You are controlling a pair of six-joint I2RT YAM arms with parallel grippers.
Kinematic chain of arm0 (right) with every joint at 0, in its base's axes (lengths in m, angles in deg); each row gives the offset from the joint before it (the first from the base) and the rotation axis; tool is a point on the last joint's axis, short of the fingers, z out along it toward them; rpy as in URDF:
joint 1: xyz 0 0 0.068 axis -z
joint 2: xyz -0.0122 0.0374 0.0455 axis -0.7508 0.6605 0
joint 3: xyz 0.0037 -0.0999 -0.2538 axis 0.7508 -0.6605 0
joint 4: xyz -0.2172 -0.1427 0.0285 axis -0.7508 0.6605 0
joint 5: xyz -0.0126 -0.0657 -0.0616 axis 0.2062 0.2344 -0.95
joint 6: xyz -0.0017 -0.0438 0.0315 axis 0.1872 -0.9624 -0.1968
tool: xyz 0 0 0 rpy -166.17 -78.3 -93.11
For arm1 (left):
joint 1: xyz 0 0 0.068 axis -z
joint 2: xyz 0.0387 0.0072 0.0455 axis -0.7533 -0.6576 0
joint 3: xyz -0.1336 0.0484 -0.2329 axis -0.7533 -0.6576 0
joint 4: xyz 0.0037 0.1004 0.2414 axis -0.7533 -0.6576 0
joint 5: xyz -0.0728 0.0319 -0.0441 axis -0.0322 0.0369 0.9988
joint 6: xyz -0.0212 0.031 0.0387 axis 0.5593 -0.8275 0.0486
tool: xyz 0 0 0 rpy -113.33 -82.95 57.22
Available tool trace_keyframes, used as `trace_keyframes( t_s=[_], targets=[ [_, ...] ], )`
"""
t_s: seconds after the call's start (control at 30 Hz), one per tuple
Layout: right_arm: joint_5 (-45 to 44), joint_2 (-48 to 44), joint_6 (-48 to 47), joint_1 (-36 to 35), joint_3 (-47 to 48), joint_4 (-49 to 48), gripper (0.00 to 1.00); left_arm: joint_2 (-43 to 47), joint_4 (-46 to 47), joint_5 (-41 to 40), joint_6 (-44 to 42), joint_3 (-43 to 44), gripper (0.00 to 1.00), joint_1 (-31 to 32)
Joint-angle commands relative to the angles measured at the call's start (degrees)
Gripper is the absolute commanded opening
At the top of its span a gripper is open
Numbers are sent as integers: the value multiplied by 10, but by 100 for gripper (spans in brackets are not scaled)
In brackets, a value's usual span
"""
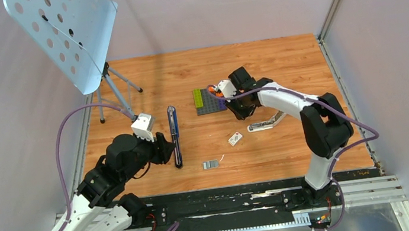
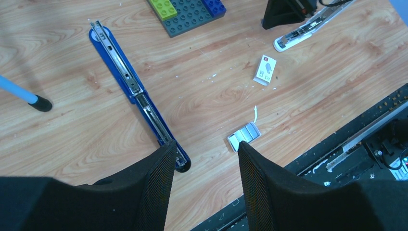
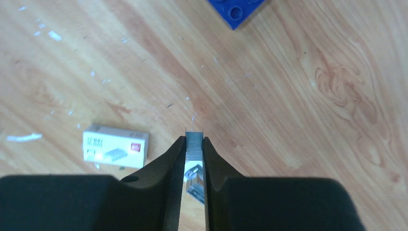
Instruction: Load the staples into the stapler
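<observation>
Right end effector [image 3: 194, 139] pinching staple strip [image 3: 194, 145], left end effector [image 2: 206, 147] half open, empty, near stapler [image 2: 136, 94]

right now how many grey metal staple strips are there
More than 2 strips: several side by side on the wooden table, one pinched in the right gripper; the white cardboard box may hide more.

Only the small white cardboard staple box [image 3: 115, 147], at nine o'clock in the right wrist view, carries print: grey characters and a red square, too blurred to read.
</observation>
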Motion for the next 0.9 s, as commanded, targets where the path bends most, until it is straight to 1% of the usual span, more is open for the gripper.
trace_keyframes(
  t_s=[0.0, 0.07, 0.2, 0.33, 0.4, 0.53, 0.7, 0.87],
  targets=[
    [90, -62, -143, 21, -28, 23, 20, 7, -1, -2, -7, -3, 54, -2],
    [95, -72, -181, 36, -31, 44, 19, 6, 1, -1, -7, -3, 54, -3],
    [139, -74, -245, 77, -13, 119, 20, 1, 0, 0, -7, -4, 54, -3],
    [127, -78, -312, 84, -15, 156, 17, -4, 0, -1, -8, -3, 53, -3],
    [123, -81, -326, 93, -18, 161, 16, -5, 0, -2, -7, -3, 54, -3],
    [150, -96, -362, 106, -29, 165, 15, -5, -1, -2, -7, -3, 54, -3],
    [122, -101, -392, 106, -40, 173, 14, -7, -1, -2, -7, -3, 54, -3],
    [141, -102, -416, 104, -45, 169, 13, -9, 1, 0, -7, -2, 54, -2]
  ],
)
